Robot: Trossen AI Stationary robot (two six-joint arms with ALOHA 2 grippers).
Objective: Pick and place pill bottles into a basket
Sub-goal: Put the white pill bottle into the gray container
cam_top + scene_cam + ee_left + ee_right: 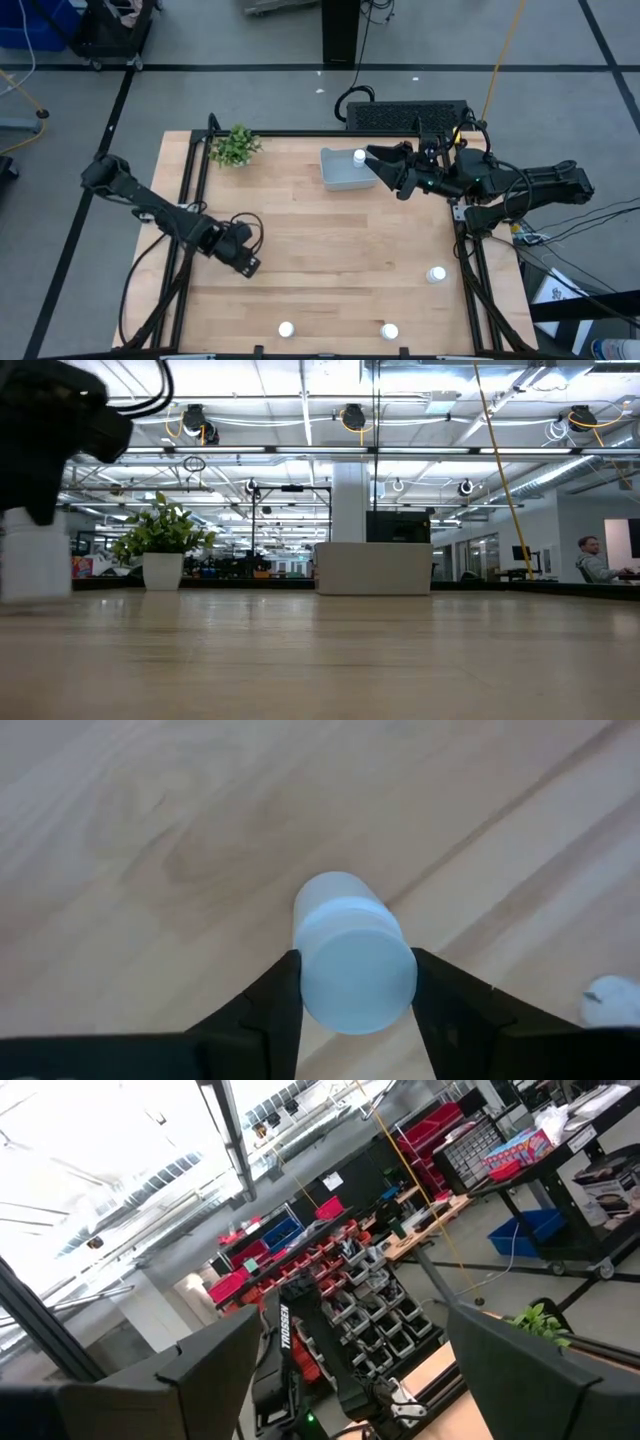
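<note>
pill bottle (pixel 352 958) is above the table (pixel 330 250) at left-centre, pinched between the left gripper (pixel 350 995) fingers, already lifted. right gripper (pixel 380 165), spread, hovers beside the basket (pixel 345 172), where one bottle (pixel 359 156) already sits.

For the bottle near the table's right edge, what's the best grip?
Grip the bottle across its round body just below the cap, coming straight down with the right gripper. It seems to stand upright and apart from the others, so any finger direction should fit.
</note>
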